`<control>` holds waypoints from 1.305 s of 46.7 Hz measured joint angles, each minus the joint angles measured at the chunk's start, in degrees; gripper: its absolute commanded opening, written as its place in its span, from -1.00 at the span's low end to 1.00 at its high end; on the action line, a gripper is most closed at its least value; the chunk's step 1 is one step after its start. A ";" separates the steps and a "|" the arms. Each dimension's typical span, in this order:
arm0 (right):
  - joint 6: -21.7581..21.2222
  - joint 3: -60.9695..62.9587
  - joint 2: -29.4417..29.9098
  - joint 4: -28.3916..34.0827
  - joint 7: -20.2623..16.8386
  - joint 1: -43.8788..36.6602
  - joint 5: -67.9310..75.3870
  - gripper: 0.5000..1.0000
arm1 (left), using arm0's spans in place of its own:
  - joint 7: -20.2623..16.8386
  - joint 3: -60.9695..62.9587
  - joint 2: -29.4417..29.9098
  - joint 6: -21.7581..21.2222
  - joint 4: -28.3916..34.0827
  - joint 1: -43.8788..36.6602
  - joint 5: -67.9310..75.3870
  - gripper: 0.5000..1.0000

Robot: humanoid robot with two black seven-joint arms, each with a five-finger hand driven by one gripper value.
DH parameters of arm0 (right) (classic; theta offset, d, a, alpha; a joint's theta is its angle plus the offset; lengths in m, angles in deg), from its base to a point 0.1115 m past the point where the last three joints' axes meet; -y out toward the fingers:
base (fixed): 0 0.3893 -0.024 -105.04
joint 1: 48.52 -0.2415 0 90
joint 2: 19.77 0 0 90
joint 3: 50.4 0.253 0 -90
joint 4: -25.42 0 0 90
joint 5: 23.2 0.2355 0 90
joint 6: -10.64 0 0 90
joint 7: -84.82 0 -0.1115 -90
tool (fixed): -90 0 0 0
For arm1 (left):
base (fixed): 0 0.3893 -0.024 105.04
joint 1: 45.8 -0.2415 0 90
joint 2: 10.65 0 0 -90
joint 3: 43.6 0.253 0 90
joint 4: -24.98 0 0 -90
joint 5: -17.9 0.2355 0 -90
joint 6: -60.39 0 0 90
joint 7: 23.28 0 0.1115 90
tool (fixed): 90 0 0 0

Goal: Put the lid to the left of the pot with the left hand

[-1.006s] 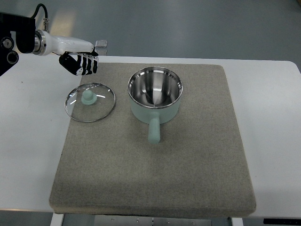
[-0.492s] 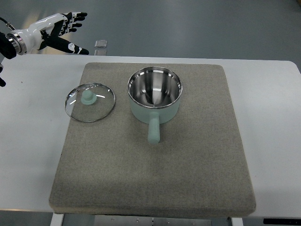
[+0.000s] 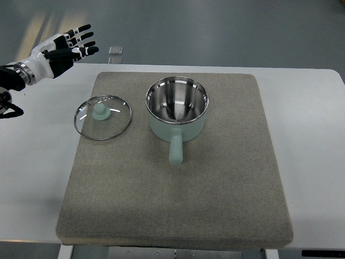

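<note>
We see the glass lid (image 3: pixel 103 117) lying flat near the left edge of the grey felt mat (image 3: pixel 215 189), its pale green knob (image 3: pixel 100 111) up and its steel rim partly over the mat's left border. Just beside it, to the right and not touching, stands the mint-green saucepan (image 3: pixel 177 110), open, its shiny steel inside bare and its green handle (image 3: pixel 176 149) pointing toward our side. We can read no brand, label or writing on lid, pot or mat. The mat lies on a white table (image 3: pixel 310 135). Our left hand (image 3: pixel 63 48) hangs over the table's far left corner, well apart from the lid, fingers (image 3: pixel 83 39) stretched out and spread, holding nothing. A small grey block (image 3: pixel 115 50) sits at the table's far edge.
</note>
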 measured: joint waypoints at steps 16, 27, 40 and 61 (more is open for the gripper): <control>0.04 0.00 0.00 0.00 -0.01 0.00 0.00 0.69 | 6.13 -8.69 -1.36 7.47 0.35 -3.61 -3.64 0.98; 0.03 0.00 0.00 0.00 -0.01 0.00 0.01 0.69 | 6.15 -8.68 -1.45 7.72 0.38 -2.87 -4.22 0.98; 0.03 0.00 0.00 0.00 -0.01 -0.01 0.00 0.69 | 6.19 -9.56 -1.54 8.12 2.71 -2.58 -14.97 0.98; 0.03 0.00 0.00 0.00 -0.01 0.00 0.00 0.69 | 6.19 -9.19 -1.54 9.80 6.26 -3.46 -18.32 0.98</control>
